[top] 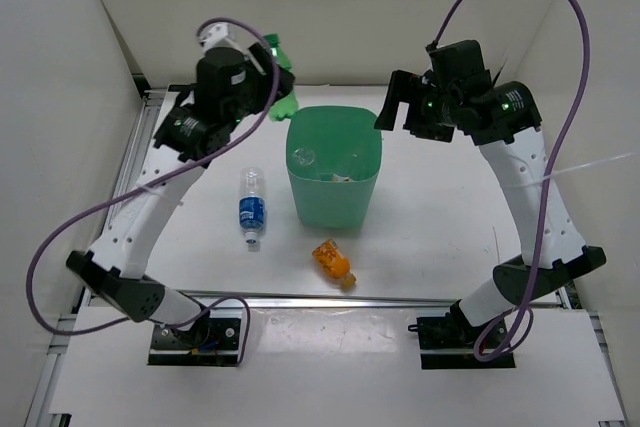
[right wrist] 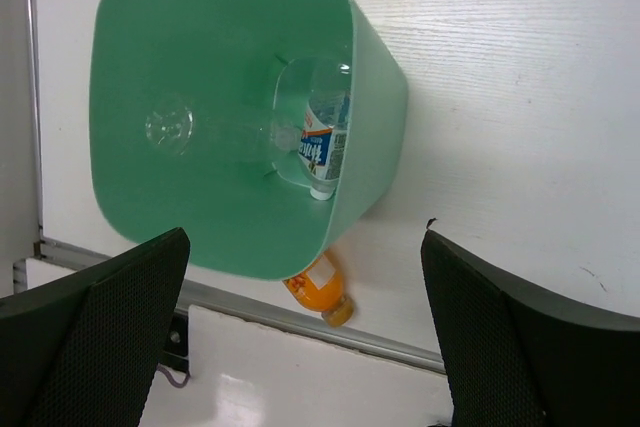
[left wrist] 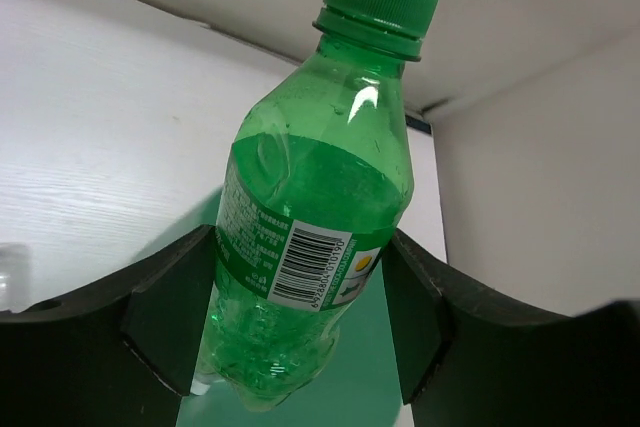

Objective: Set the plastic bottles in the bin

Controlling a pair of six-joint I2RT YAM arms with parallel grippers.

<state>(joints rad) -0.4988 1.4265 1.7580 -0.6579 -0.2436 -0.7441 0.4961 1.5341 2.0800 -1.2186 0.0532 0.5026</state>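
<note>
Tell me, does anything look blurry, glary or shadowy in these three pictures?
Top external view: soft, even light, barely any shadow beside the bin. Left wrist view: the green bottle is sharp, with a small white glint near its neck. Right wrist view: the fingers of the right end effector look dark and slightly soft in the bottom corners.

The left arm point(top: 135, 222) is extended up and forward, with its wrist raised behind the left rear corner of the mint-green bin point(top: 335, 202). The left gripper point(left wrist: 300, 317) is clamped on a green bottle point(left wrist: 320, 207), a black finger point(left wrist: 165, 317) being pressed to each side. The right arm point(top: 535, 197) is bent inward toward the bin's right rim, and the right gripper point(right wrist: 305, 332) is held high there, spread wide, with nothing gripped.
</note>
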